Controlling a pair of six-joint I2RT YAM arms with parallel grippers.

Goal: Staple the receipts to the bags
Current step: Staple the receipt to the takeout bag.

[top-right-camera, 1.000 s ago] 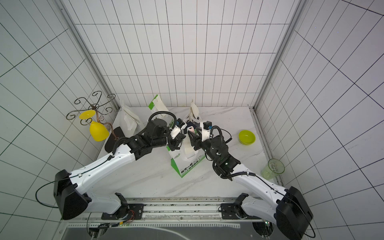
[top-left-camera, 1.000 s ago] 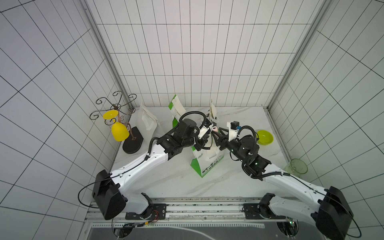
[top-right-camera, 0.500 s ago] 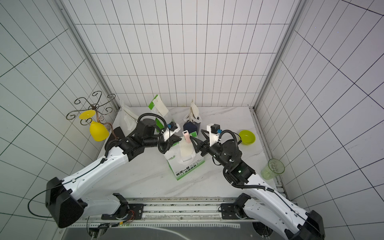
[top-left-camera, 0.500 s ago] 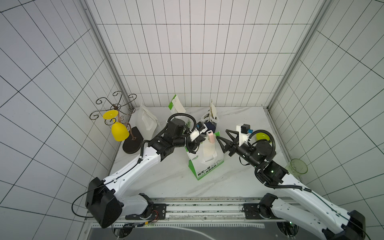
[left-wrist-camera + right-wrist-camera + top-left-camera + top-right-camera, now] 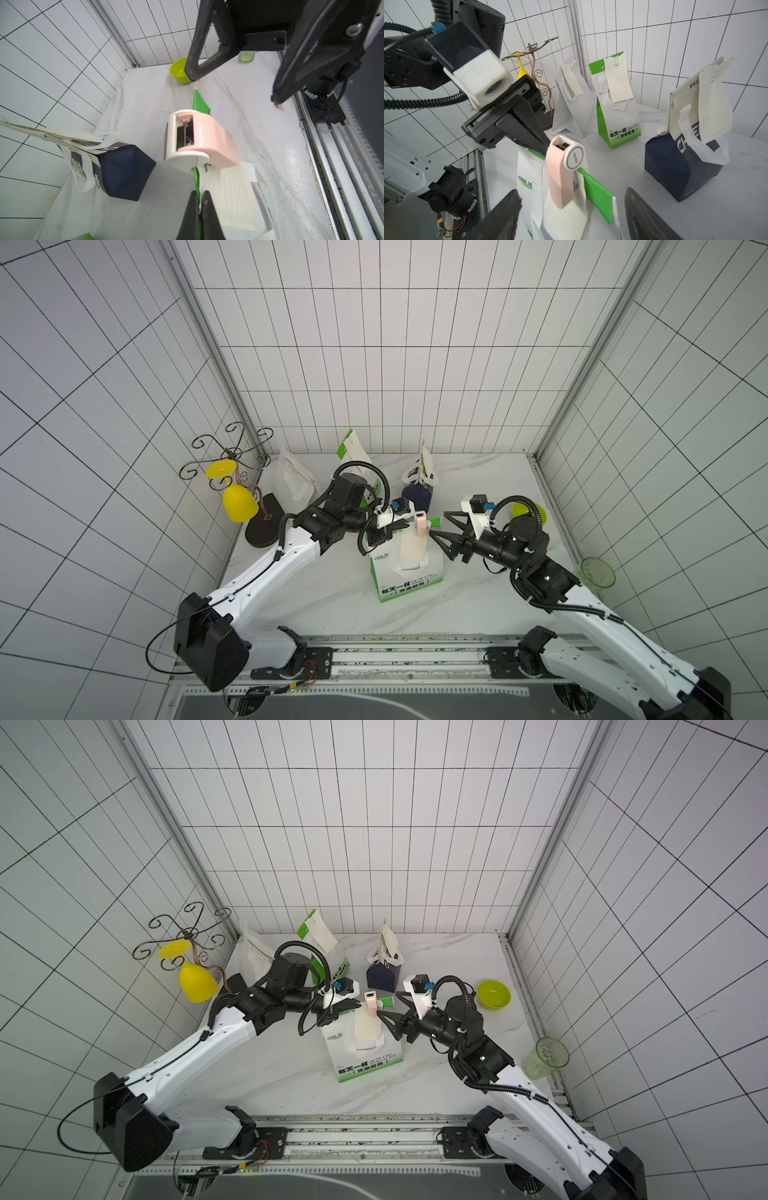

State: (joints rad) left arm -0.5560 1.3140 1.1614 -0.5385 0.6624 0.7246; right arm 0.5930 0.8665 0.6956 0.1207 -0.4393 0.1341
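Note:
A white-and-green bag [image 5: 409, 576] stands mid-table with a cream receipt [image 5: 411, 551] against its front. A pink stapler [image 5: 420, 522] sits astride the bag's folded green top edge [image 5: 200, 104], over the receipt's [image 5: 569, 212] upper end. My left gripper [image 5: 199, 193] is shut on that top edge, just beside the stapler [image 5: 207, 143]. My right gripper [image 5: 437, 523] stands open a little to the right of the stapler [image 5: 560, 176], touching nothing. Behind stand a plain white bag [image 5: 297, 481], a second white-and-green bag [image 5: 353, 452] and a navy bag [image 5: 417, 495], each with a receipt hanging from its top.
A lime bowl [image 5: 528, 512] sits behind my right arm, and a clear green cup [image 5: 597, 572] stands at the table's right edge. A wire stand with a yellow glass [image 5: 235, 497] occupies the back left corner. The metal rail [image 5: 415, 651] runs along the front edge.
My right gripper has opened and drawn back to the right, away from the stapler, which stays on the bag's top. My left gripper keeps its hold on the bag's edge.

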